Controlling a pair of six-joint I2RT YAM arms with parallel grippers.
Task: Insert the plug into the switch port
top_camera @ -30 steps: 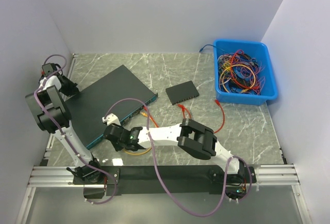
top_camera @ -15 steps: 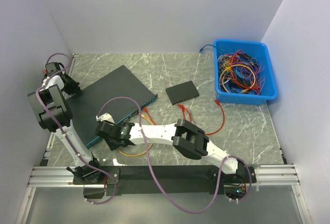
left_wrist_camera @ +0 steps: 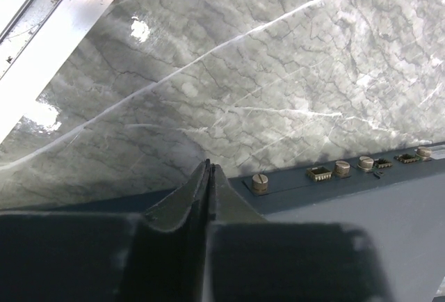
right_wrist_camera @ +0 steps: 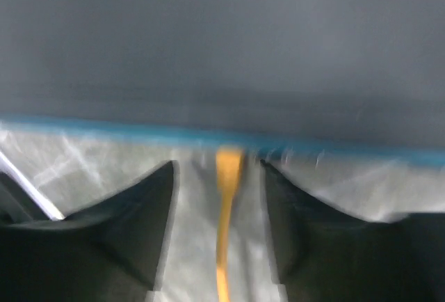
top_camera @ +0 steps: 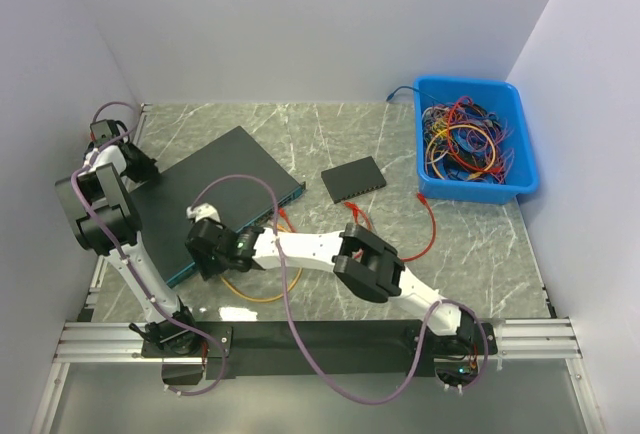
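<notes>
Worry here: orange plug (right_wrist_camera: pixel 229 161) sits at the blue front edge of the switch (top_camera: pixel 215 184) with the right claw (right_wrist_camera: pixel 219 170) spread open either side of it, gripping nothing, so if it isn't clicked home the springy orange cable (top_camera: pixel 265 299) looped on the counter (top_camera: pixel 470 254) could tug it back out, or a finger could snag it. Right wrist cam shows the plug nose, too smeared to judge seating, which the arm hides from overhead; left wrist cam shows the left claw (left_wrist_camera: pixel 208 173) pinched shut, empty, at the switch's rear edge.
</notes>
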